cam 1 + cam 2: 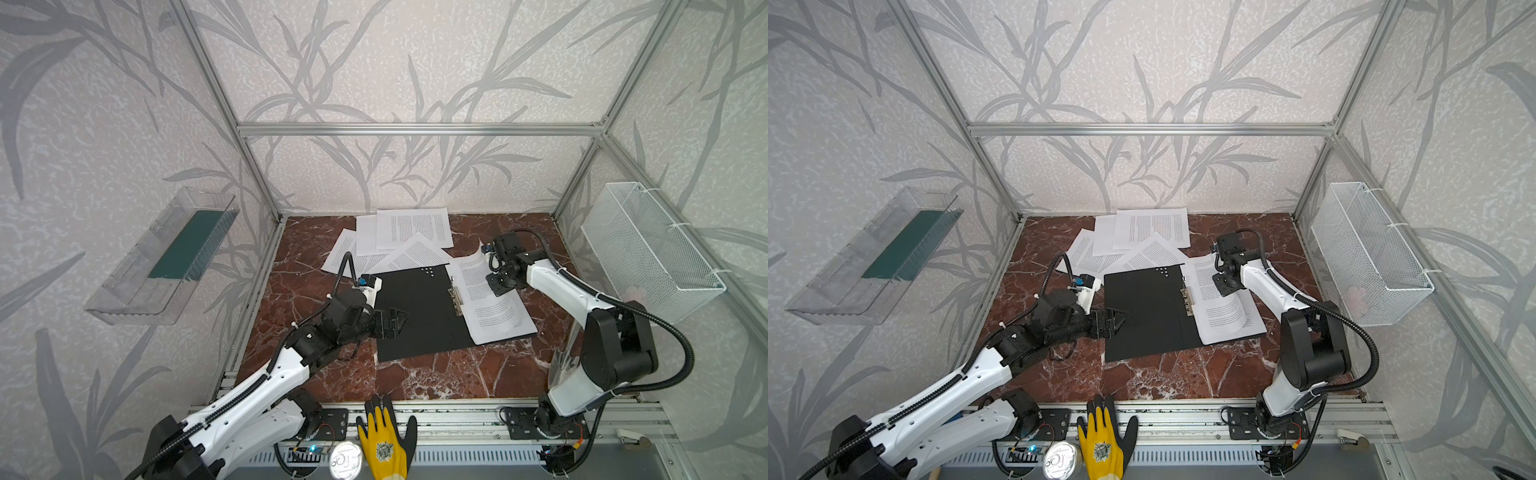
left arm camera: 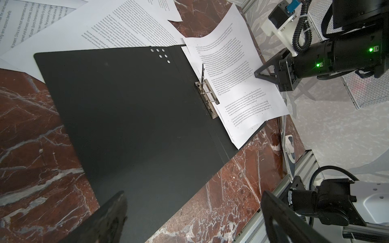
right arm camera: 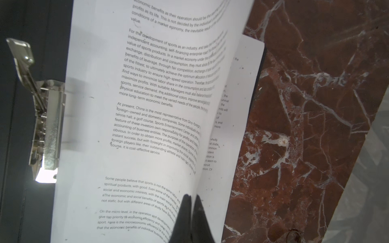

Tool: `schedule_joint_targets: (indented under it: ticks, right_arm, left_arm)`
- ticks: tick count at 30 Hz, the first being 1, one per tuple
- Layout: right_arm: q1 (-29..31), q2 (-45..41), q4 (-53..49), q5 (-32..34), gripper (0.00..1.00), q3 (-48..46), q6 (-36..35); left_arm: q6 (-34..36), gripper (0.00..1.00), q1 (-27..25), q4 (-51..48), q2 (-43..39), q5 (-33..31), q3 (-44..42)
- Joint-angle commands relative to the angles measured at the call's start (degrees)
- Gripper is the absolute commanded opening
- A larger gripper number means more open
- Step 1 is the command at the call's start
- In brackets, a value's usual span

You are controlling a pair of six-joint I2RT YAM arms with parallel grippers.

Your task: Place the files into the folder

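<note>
Veined marble tabletop (image 1: 415, 374) is bearing a matte black folder (image 1: 415, 307); right hand (image 3: 192, 196) is pinching a floppy sheet (image 3: 147, 105), left hand (image 1: 392, 322) spread.

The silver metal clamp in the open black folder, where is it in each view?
In a top view: silver metal clamp at centre, on the matte black folder.
In a top view: clamp at centre.
Left wrist: clamp just right of middle.
Right wrist: clamp at left edge.
Shared landmark: the white printed paper sheet beside it.

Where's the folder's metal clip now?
In both top views the metal clip sits mid-table by the spine of the open folder, just left of the sheets on its right half.
</note>
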Motion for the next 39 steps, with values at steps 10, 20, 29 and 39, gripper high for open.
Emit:
schedule_joint_targets:
  ticks: [10,20,29,39]
  right_arm:
    - [-0.09,-2.70,1.50,-2.50,0.00,-2.29,-0.78]
    - [-0.09,-2.99,1.27,-1.61,0.00,-2.90,-1.11]
    - [-0.09,-3.45,0.80,0.74,0.00,-3.15,-1.39]
    - [-0.09,-4.22,1.04,1.51,0.00,-3.64,-1.83]
  left_arm:
    - [0.98,0.99,-0.23,0.70,0.53,-1.56,-0.67]
    - [1.10,0.99,-0.21,0.62,0.70,-1.96,-0.74]
    - [1.19,0.99,-0.23,0.53,0.79,-2.11,-0.72]
    - [1.35,0.99,-0.22,0.44,0.68,-2.49,-0.74]
